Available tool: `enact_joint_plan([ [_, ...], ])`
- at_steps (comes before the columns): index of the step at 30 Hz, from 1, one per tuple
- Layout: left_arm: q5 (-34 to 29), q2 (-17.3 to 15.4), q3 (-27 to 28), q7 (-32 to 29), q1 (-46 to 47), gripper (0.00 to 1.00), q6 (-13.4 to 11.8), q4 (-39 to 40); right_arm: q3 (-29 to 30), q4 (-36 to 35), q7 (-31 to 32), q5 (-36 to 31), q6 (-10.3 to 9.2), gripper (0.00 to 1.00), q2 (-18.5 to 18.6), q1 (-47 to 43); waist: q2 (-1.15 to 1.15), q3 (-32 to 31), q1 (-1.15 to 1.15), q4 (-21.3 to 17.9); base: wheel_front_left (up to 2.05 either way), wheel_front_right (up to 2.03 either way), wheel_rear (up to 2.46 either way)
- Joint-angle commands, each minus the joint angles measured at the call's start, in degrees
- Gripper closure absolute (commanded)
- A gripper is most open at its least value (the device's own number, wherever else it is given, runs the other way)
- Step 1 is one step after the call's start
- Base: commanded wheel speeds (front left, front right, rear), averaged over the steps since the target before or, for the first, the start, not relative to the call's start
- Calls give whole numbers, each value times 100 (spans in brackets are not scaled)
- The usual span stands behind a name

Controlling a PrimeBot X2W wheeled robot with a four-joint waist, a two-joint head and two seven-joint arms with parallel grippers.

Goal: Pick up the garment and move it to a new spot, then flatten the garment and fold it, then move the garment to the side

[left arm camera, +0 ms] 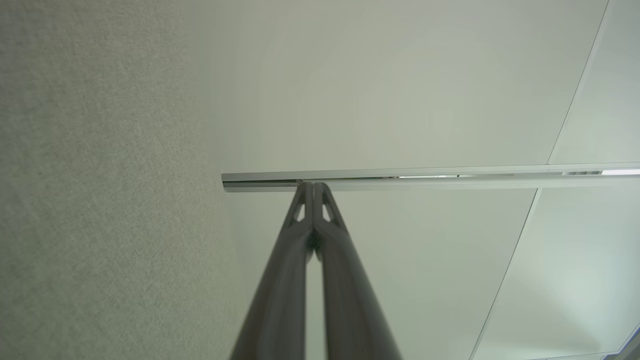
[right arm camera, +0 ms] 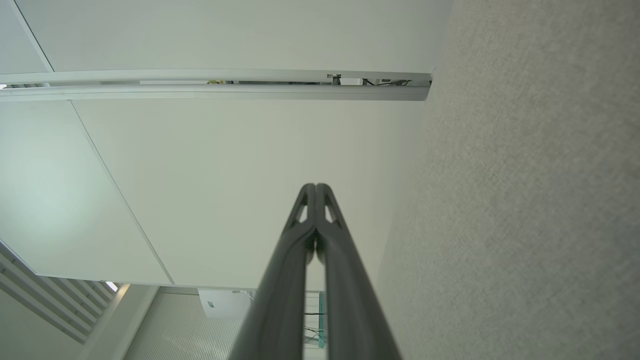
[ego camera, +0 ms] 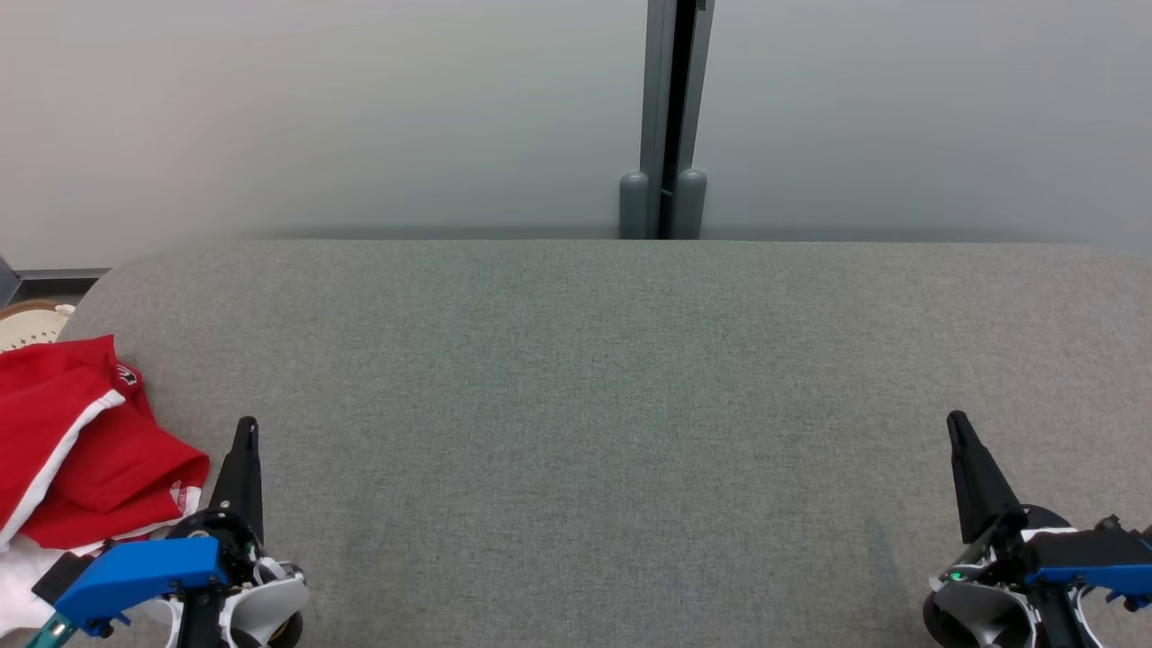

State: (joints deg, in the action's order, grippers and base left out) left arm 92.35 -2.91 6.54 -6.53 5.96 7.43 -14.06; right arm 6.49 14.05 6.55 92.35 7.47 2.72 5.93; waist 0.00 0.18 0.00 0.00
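A red garment (ego camera: 72,441) with white trim lies crumpled at the left end of the grey fabric surface (ego camera: 594,405), partly cut off by the picture's edge. Just right of it, near the front edge, my left gripper (ego camera: 246,427) points away from me, shut and empty. Far across the surface at the lower right, my right gripper (ego camera: 956,423) is shut too, holding nothing. In the left wrist view the left gripper (left arm camera: 313,186) has its fingertips pressed together against a pale wall. The right wrist view shows the right gripper (right arm camera: 315,187) the same way.
A pale wall with a dark vertical post (ego camera: 666,117) rises behind the surface. A round pale basket rim (ego camera: 31,322) peeks out at the far left beyond the garment. White cloth (ego camera: 18,576) lies under the red garment at the lower left.
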Motion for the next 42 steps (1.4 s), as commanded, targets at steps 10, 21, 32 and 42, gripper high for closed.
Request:
enact_joint_plan([
  [10, 11, 7, 3, -15, 56, 100, 12, 28, 12, -20, 10, 11, 5, 100, 36, 64, 0, 0, 0, 0, 0, 0, 0],
  [21, 11, 7, 3, -15, 56, 100, 13, 28, 12, -20, 10, 11, 5, 100, 36, 64, 0, 0, 0, 0, 0, 0, 0],
  [32, 11, 7, 3, -15, 56, 100, 13, 28, 12, -20, 10, 11, 5, 100, 36, 64, 0, 0, 0, 0, 0, 0, 0],
  [42, 11, 7, 3, -15, 57, 100, 13, 28, 12, -20, 10, 11, 5, 100, 36, 65, 0, 0, 0, 0, 0, 0, 0],
])
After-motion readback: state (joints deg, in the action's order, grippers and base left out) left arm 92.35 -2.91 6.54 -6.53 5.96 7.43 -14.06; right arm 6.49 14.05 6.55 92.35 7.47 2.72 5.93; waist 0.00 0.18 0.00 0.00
